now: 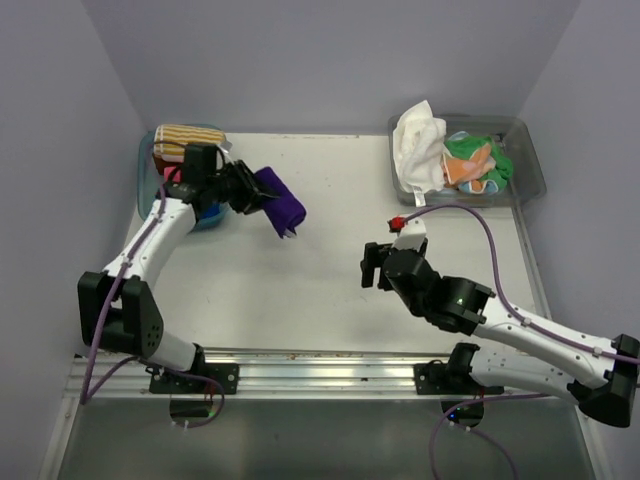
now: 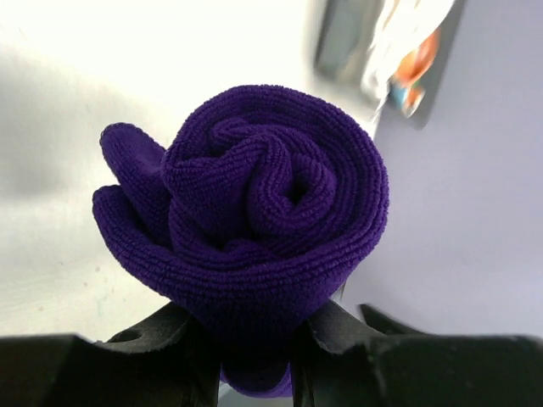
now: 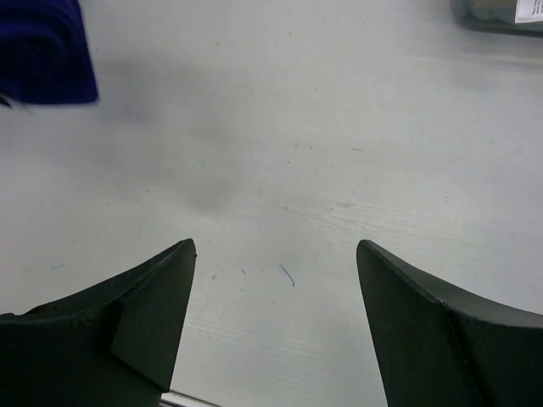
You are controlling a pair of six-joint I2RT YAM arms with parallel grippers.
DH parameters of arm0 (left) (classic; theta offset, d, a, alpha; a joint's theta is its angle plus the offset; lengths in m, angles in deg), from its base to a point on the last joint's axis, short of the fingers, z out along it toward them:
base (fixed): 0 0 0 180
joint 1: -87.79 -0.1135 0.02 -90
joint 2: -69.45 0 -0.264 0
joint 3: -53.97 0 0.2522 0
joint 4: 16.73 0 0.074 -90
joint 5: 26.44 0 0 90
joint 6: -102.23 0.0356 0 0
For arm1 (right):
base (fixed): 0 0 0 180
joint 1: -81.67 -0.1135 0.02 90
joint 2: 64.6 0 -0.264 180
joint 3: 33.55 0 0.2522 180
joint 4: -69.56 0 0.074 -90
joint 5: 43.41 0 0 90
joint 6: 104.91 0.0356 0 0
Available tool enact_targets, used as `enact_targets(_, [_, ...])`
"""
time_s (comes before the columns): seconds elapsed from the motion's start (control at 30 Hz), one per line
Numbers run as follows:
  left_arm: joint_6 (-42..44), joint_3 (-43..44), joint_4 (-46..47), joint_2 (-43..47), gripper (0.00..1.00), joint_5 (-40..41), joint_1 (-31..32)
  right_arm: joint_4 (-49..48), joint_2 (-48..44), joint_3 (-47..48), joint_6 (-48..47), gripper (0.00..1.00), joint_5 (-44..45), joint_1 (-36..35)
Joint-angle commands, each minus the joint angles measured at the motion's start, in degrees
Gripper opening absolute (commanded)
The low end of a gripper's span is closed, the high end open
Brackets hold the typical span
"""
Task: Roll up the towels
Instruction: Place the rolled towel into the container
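Holding the rolled purple towel (image 2: 263,220) in the left gripper (image 2: 254,332), jaws closed partway and pinching the roll at its lower edge, apparently clear of the table (image 1: 330,290). Long axis pointing straight forward from the fingers, spiral end turned back toward the wrist. Blue tub (image 1: 147,165) with the striped roll (image 1: 180,137) just left of this hand, so probably a swing left next. Right gripper (image 3: 276,280) wide open and empty, well apart, with the unrolled towels (image 1: 470,160) in the clear tub (image 1: 530,185) ahead and to its right.

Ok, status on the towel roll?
Left gripper shut on rolled purple towel. Right gripper open, empty. Nothing in the way.
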Motion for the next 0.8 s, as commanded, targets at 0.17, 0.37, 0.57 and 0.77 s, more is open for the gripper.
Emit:
enact_targets(0.17, [3.65,9.95,-8.12,4.65,0.09,-0.14,-18.72,0.16,1.58,-2.23,2.78,0.80,-2.39,0.46])
enact_targets(0.37, [-2.32,6.97,1.51,6.76,0.09,8.19,-26.19,-2.04,5.18,-1.00,2.08,0.80,-8.81,0.73])
enact_targets(0.57, [-6.63,0.37,15.31,5.45,0.10,12.95,-29.01,-2.84,6.77,-0.64,1.81,0.80,-11.90,0.82])
enact_targets(0.77, [-7.25,-2.62,27.00,-0.09,0.11,13.84,-30.33,-3.63,7.21,-1.96,2.52,0.80,-13.21,0.82])
